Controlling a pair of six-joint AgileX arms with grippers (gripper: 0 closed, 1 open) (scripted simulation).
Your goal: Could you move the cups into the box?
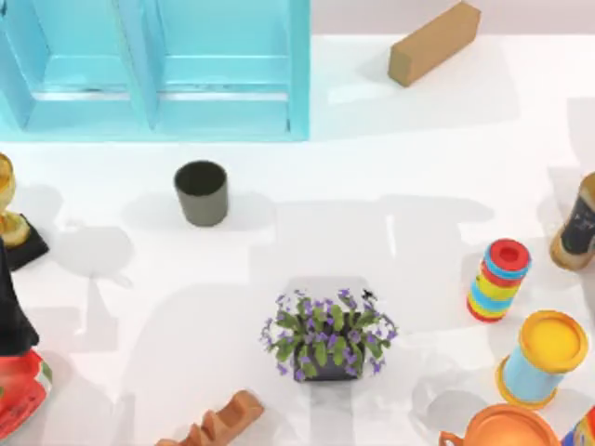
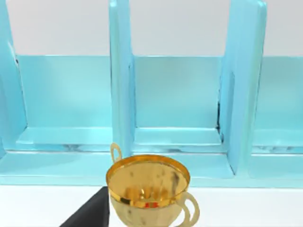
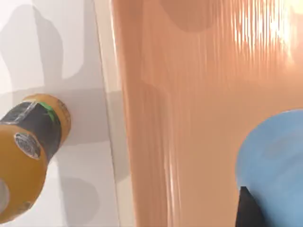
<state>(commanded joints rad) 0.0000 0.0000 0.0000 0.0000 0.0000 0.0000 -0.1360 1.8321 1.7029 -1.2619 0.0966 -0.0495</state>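
Blue cup (image 3: 277,165) sits right beside the right gripper (image 3: 245,210); whether it is gripped cannot be told.
Grey-olive cup (image 1: 201,192) stands upright on the table (image 1: 390,251), well apart from that gripper, near the turquoise box (image 1: 297,74) but outside it.

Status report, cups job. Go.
Grey-olive cup upright on table, just outside box. Blue cup at right wrist. Nothing between grey-olive cup and box.
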